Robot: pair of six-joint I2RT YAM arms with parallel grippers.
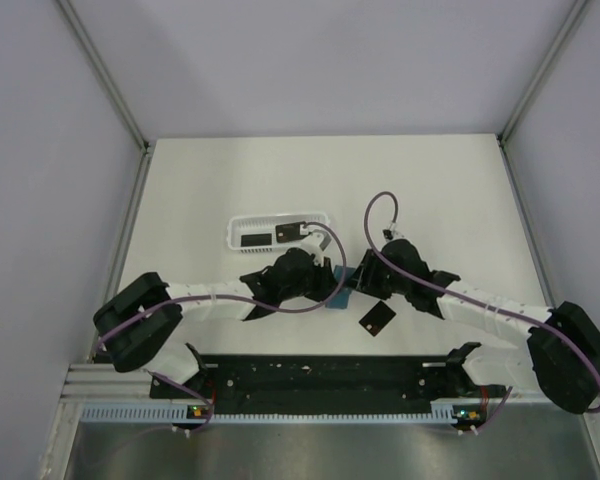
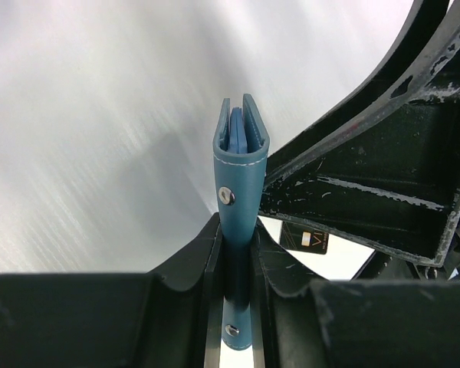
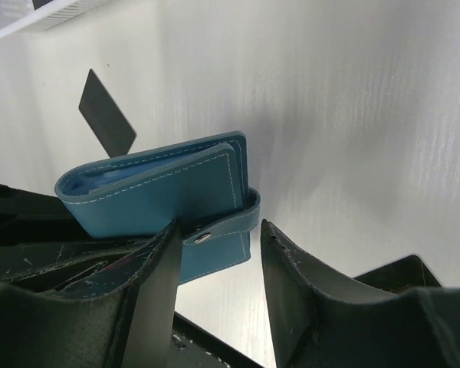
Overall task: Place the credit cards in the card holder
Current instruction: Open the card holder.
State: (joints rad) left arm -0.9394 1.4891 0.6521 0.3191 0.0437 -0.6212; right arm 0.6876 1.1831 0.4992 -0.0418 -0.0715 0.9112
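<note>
Top view: card holder between both arms, mid-bench; one credit card lies beside, more cards in the basket.
Left wrist: left jaws clamped on it.
Right wrist: right jaws apart, straddling its strap.
I fear a strap tug twists it loose.

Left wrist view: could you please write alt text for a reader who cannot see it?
The left gripper clamps the teal card holder edge-on. The right gripper fills the right side, a black credit card on the table beneath it.
</note>
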